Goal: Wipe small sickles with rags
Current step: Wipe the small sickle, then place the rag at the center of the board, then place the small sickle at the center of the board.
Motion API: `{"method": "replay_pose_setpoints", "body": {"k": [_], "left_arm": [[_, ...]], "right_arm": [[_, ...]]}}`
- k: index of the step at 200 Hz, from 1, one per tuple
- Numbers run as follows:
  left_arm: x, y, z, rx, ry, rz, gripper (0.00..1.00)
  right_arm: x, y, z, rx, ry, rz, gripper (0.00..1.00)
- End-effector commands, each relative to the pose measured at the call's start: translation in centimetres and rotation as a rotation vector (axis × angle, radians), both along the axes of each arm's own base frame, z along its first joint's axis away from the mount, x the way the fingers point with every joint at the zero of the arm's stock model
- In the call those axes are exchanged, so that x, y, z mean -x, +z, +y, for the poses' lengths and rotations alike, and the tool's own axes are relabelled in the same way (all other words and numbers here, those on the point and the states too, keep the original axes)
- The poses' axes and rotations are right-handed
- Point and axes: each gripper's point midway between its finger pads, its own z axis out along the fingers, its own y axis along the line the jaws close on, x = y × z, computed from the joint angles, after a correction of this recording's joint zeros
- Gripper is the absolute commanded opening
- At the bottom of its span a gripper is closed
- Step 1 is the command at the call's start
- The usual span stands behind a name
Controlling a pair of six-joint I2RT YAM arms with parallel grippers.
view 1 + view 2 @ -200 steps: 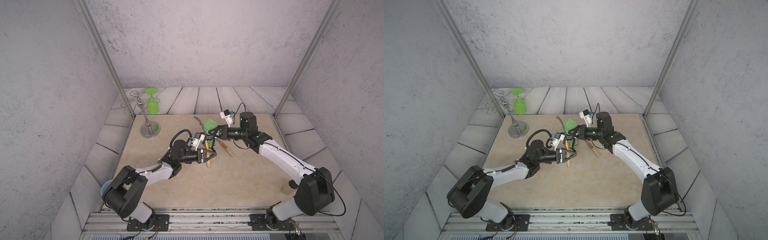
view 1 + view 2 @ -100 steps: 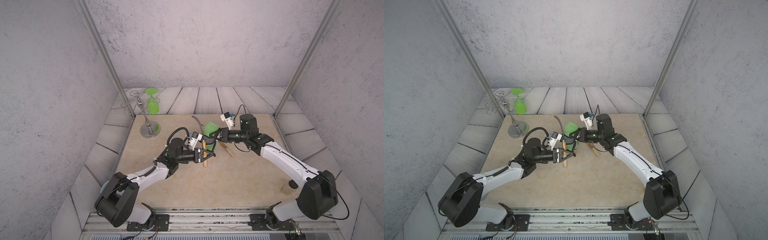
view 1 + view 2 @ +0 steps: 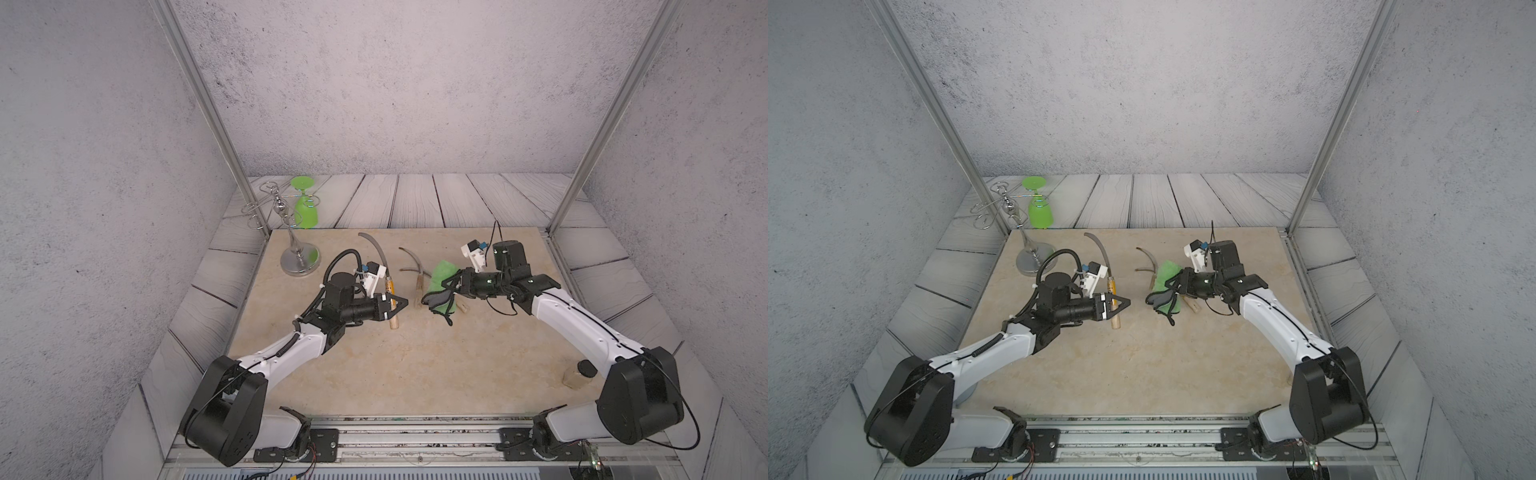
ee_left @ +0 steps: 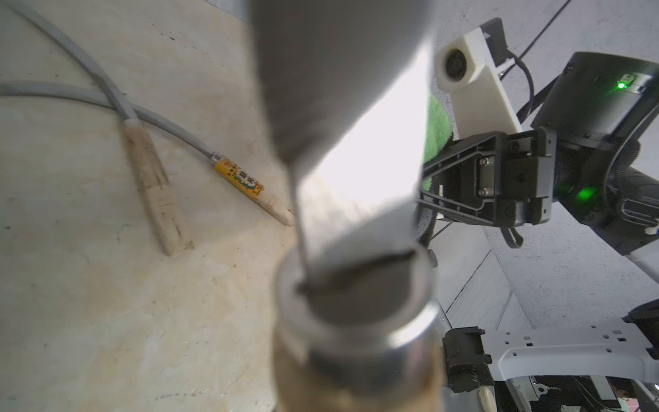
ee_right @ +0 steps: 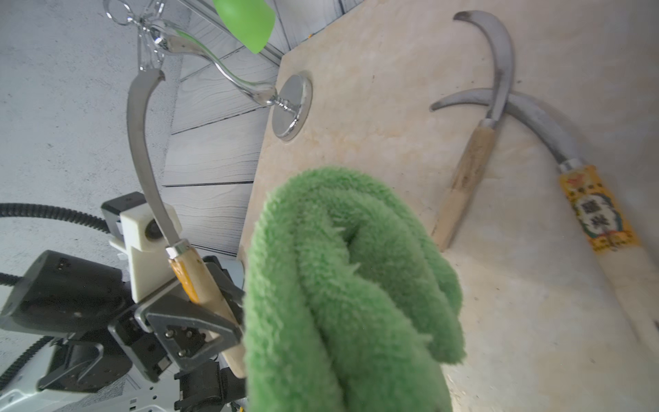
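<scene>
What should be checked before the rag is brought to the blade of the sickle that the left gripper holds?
1. Is the left gripper shut on the handle of the held sickle: ok.
2. Is the right gripper shut on the green rag: ok.
3. Is the blade bare above the grip, free to wipe: ok.
4. Is the rag touching that blade: not ok, they are apart.
5. Is the dark trim hanging from the rag clear of the two crossed sickles lying on the table: cannot tell.
</scene>
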Motion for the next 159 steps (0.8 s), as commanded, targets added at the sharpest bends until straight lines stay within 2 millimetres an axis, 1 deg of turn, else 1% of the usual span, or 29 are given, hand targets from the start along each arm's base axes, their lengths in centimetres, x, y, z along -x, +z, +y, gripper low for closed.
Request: {"method": "replay_pose_setpoints", "body": {"k": [1, 19, 33, 63, 84, 101, 124, 159], "left_arm": [[-1.4, -0.5, 0.8, -0.073, 0.047, -0.022, 0.0], [-2.0, -1.9, 1.4, -0.165, 0.067, -0.005, 0.0], [-2.5, -3.4, 2.1, -0.255, 0.091, 0.024, 0.0], [-3.6, -6.4, 3.2, -0.386, 0.123, 0.075, 0.0], [-4.5, -8.0, 3.2, -0.431, 0.132, 0.11, 0.0], [-5.3, -9.0, 2.9, -0.453, 0.131, 0.13, 0.0], [-6.5, -10.2, 2.6, -0.476, 0.131, 0.152, 0.0], [-8.2, -11.7, 1.9, -0.504, 0.123, 0.176, 0.0]], "right_arm": [[-0.2, -0.4, -2.6, 0.039, -0.054, -0.015, 0.16], [-0.9, -1.5, -4.5, 0.051, -0.107, 0.009, 0.17], [-1.4, -2.2, -5.7, 0.067, -0.146, 0.024, 0.17], [-2.8, -3.3, -7.7, 0.089, -0.207, 0.046, 0.18], [-3.9, -4.2, -8.9, 0.102, -0.246, 0.067, 0.19], [-4.9, -5.0, -9.8, 0.074, -0.278, 0.098, 0.19], [-6.9, -6.2, -11.0, 0.032, -0.329, 0.131, 0.2], [-9.6, -8.5, -12.2, 0.038, -0.374, 0.181, 0.23]]}}
